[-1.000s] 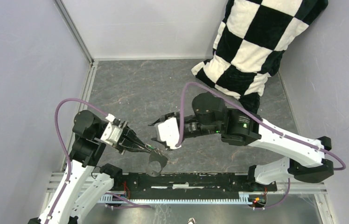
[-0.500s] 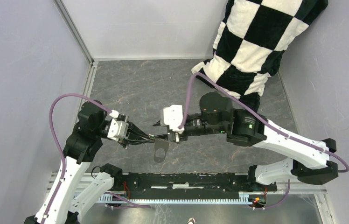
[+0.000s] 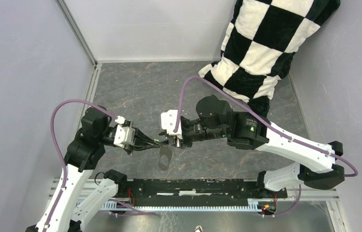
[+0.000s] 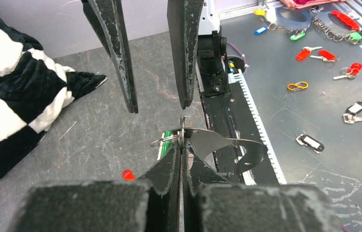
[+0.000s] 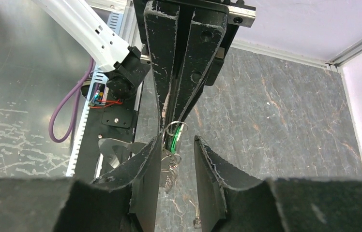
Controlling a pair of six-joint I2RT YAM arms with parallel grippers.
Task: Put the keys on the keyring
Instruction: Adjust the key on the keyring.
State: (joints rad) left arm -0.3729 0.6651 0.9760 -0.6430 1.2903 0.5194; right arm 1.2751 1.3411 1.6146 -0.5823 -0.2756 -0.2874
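My left gripper (image 3: pixel 156 142) is shut on the keyring (image 3: pixel 164 157), a flat grey metal loop that hangs below the fingertips above the table. In the left wrist view the shut jaws (image 4: pixel 181 151) pinch its small ring, with the grey loop (image 4: pixel 227 150) to the right and the green-headed key (image 4: pixel 168 140) just behind. The red-headed key (image 4: pixel 128 174) lies on the table below. My right gripper (image 3: pixel 171 140) is open, facing the left one. In the right wrist view (image 5: pixel 176 152) its fingers straddle the green key (image 5: pixel 175 135) and small rings (image 5: pixel 171 162).
A black-and-white checkered cloth (image 3: pixel 266 43) lies at the back right. A black rail (image 3: pixel 193 186) runs along the near edge. Several spare keys and tags (image 4: pixel 324 53) lie on the metal surface beyond it. A small metal piece (image 5: pixel 196 220) lies on the table.
My left gripper has moved a little sideways with the keyring. My right gripper has turned, and its open fingers now stand around the ring at the left fingertips.
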